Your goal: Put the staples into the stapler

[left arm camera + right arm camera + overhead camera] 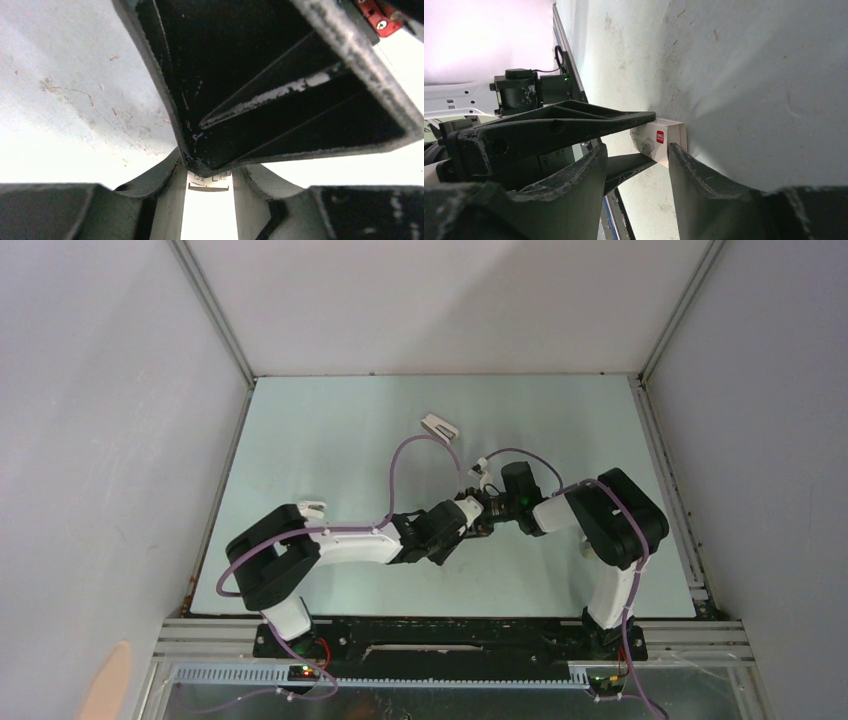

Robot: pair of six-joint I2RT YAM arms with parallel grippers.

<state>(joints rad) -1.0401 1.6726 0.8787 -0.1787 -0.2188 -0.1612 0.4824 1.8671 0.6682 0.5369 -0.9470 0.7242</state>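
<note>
White red-marked box (pixel 671 137) pinched in left pincer (pixel 651 139).

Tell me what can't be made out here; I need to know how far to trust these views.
Staples: in no view.
White box: right wrist shows one end; left gripper covers the rest.
Top external: the arms hide the box.
Left wrist: right gripper blocks most.
Small white piece: top external, too small to identify.
</note>
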